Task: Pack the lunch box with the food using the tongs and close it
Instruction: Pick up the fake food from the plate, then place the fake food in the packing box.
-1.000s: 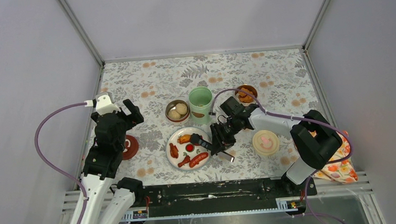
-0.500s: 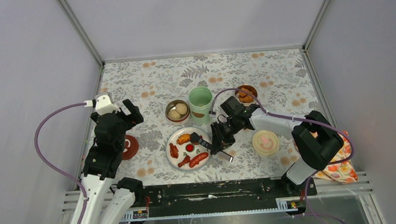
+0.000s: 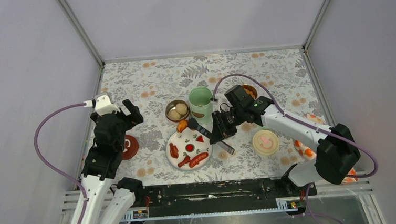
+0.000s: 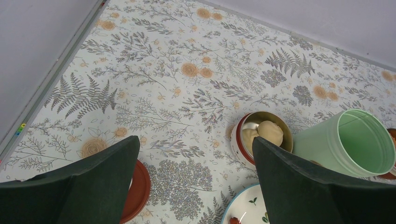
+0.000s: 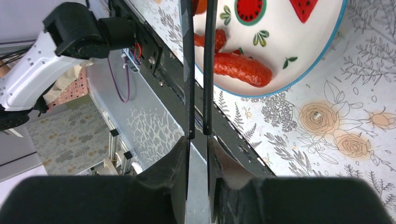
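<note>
My right gripper [image 3: 221,127] is shut on the dark tongs [image 3: 204,134], whose tips pinch an orange fried chunk [image 3: 182,126] above the plate's far rim. In the right wrist view the two tong arms [image 5: 187,70] run close together from my right gripper [image 5: 198,139] over a red sausage and a small drumstick. The mint-green jar [image 3: 200,104] stands open behind the plate. A steel bowl with pale balls [image 3: 177,110] sits to its left, also seen as the bowl [image 4: 264,133] beside the jar [image 4: 359,140]. My left gripper [image 4: 195,142] hangs open and empty at the far left [image 3: 130,112].
The white plate [image 3: 180,157] holds a sausage, a drumstick and a chicken wing. A bowl of orange chunks [image 3: 248,91] is half hidden behind my right arm. A cream-lidded bowl [image 3: 265,141] stands right of the plate, and a dark-red lid [image 3: 130,147] lies by my left arm. A floral cloth [image 3: 305,150] lies at the right.
My right gripper closed tighter on the tongs and lifted them, with the orange chunk, off the plate toward the far left. The right arm swung along. The left arm stayed still.
</note>
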`<state>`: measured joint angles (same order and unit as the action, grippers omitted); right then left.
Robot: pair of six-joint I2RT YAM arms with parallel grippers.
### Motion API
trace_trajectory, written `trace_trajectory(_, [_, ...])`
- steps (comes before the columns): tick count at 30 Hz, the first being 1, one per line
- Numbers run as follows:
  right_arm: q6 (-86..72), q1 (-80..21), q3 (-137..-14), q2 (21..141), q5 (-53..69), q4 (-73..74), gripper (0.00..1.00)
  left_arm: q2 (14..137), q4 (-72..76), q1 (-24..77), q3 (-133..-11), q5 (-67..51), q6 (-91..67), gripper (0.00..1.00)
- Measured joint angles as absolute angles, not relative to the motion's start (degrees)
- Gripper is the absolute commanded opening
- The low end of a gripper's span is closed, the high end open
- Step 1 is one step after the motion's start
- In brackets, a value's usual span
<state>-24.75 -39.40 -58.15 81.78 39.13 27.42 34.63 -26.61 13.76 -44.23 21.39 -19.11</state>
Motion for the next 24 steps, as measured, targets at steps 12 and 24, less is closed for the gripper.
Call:
trace_trajectory(12, [-20.84, -34.81, -70.52, 76.66, 33.47, 36.77, 0.05, 34.37, -26.61, 13.72, -44.23, 21.39, -19.11, 0.98])
trace_trajectory(24, [-18.22, -26.65, -73.19, 77.52, 32.12, 39.70, 0.06, 34.13, -26.61, 13.72, -44.23, 21.39, -19.11, 0.98])
